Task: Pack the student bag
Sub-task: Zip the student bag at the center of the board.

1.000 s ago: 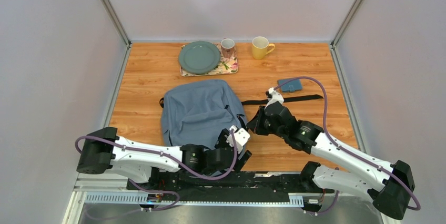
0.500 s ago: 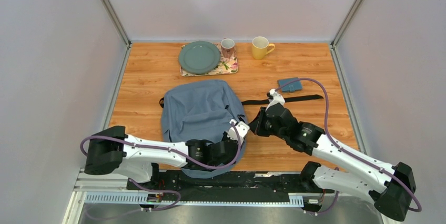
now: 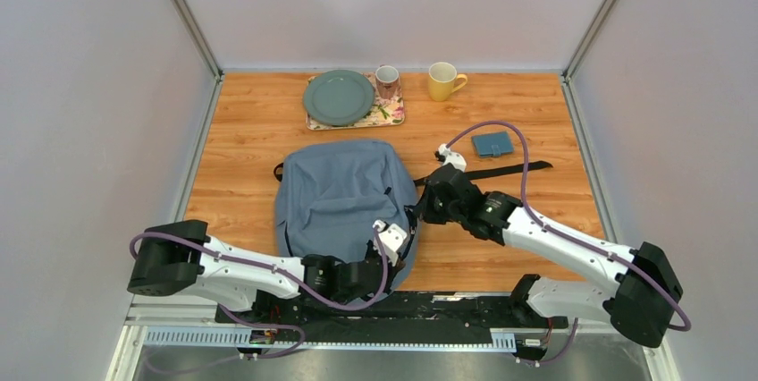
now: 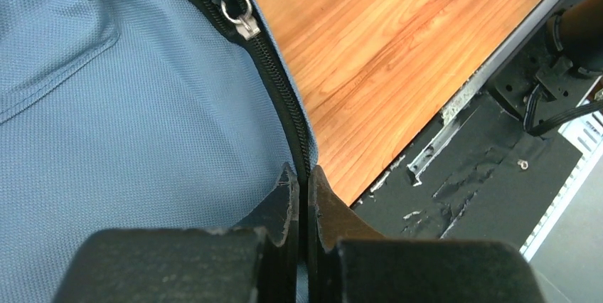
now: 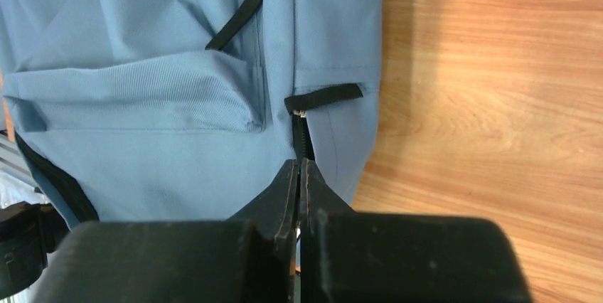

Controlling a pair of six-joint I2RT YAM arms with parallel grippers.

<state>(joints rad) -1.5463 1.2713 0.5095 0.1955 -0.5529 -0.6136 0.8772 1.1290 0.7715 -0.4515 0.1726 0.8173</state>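
Scene: Two robot arms work a student bag (image 3: 335, 193) lying flat on a wooden bench (image 3: 250, 131).
Student bag: It lies left of the bench's centre. Its long axis runs from the near edge toward the far edge, and its bottom end reaches the near edge.
Left pincer (image 4: 302, 178): Clamped tight on the bag's near right corner, with the zip (image 4: 281, 97) running straight in between its fingers.
Right pincer (image 5: 299, 171): Also closed to a slit, farther up the bag's right side. It appears to be empty, its tips over the zip line, just short of a black pull tab (image 5: 323, 95).
Key relation: The zip follows the bag's right side, and only the left pincer grips that seam. The left one is toward the near edge and the right one toward the far edge, so the bag lies to the left of each.
Step in hand: Probably holding the seam taut so the zip can be opened.
Waiting: A small teal case (image 3: 492, 143) lies near the bench's right edge, beyond a loose black strap (image 3: 501, 169).
Risk: The soft fabric could bunch or slip instead of the zip running.
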